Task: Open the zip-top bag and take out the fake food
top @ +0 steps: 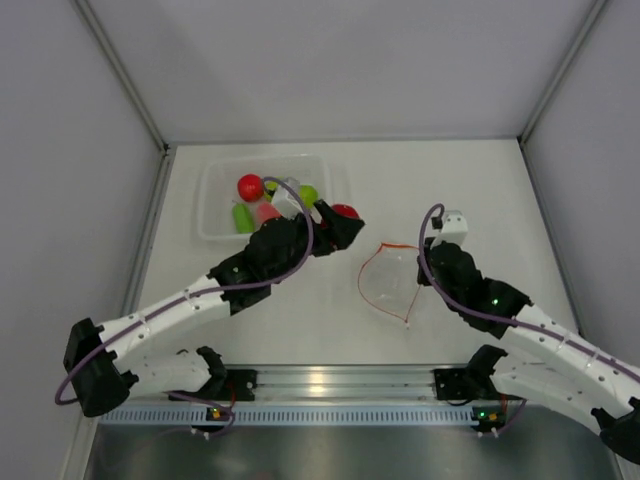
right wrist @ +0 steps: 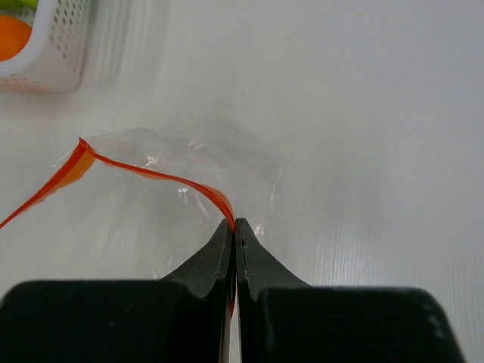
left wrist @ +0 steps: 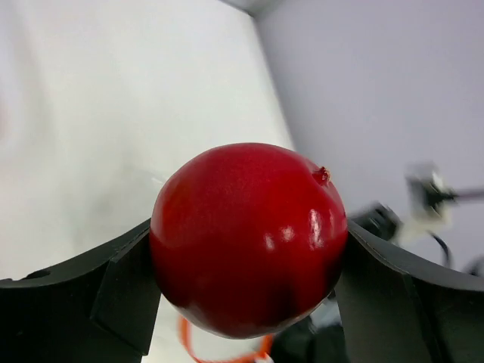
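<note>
My left gripper (top: 343, 222) is shut on a glossy red ball-shaped fruit (left wrist: 249, 238), held above the table between the tub and the bag; it shows in the top view (top: 345, 211) too. The clear zip-top bag (top: 390, 280) hangs open from my right gripper, its orange-red zipper strip (right wrist: 151, 175) looping wide. My right gripper (right wrist: 234, 224) is shut on the strip at the bag's right edge (top: 421, 270). The bag looks empty. Red (top: 250, 187), lime green (top: 243, 217) and pink (top: 266, 212) fruits lie in the tub.
A clear rigid tub (top: 215, 200) stands at the back left of the table, partly under my left arm. In the right wrist view a white perforated basket corner (right wrist: 45, 45) holds an orange fruit (right wrist: 11, 38). Grey walls enclose the table.
</note>
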### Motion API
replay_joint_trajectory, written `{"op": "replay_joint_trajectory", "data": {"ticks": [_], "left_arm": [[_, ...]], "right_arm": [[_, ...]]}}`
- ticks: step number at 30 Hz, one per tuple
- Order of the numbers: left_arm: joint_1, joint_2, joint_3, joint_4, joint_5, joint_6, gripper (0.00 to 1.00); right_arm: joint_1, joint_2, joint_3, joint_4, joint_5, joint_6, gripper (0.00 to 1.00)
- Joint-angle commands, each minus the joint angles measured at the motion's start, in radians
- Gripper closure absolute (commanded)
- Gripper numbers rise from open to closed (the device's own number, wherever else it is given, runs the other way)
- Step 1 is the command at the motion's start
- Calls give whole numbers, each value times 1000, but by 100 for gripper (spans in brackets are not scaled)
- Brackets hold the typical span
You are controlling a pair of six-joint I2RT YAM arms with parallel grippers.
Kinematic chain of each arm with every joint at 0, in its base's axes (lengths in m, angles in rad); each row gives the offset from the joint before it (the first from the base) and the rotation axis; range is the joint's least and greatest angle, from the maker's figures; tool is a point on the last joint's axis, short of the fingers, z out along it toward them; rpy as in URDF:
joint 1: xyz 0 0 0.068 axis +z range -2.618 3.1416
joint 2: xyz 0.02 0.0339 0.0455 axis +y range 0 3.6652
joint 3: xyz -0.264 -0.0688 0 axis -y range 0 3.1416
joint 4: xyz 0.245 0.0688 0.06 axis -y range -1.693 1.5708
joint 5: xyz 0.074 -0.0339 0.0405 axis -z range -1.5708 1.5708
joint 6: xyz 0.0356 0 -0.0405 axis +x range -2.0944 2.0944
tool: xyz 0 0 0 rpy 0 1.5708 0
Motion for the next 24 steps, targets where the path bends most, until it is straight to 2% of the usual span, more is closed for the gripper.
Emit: {"op": "replay_joint_trajectory", "data": {"ticks": [1, 2, 5, 10, 15, 20, 23, 24], "left_arm": [[107, 8, 140, -385, -249, 117, 100], [142, 17, 183, -455, -252, 119, 100], [285, 58, 249, -534, -273, 165, 100], [544, 207, 360, -581, -201, 281, 100], [737, 399, 478, -588, -132, 324, 99], [827, 575, 593, -610, -65, 358, 90], [850, 647, 650, -644, -83, 372, 67], [855, 663, 657, -655, -89, 376, 50]], "right_arm": [[-13, -76, 8, -48, 43, -12, 100], [-11, -88, 6, -57, 40, -14, 100], [-13, -133, 6, -62, 2, -28, 100], [-13, -193, 20, -76, -55, -51, 100], [-13, -240, 52, -111, -53, -58, 100], [-13, -269, 63, -146, -26, -69, 100], [-11, -271, 66, -165, 2, -74, 100], [-11, -268, 69, -171, 20, -72, 100]]}}
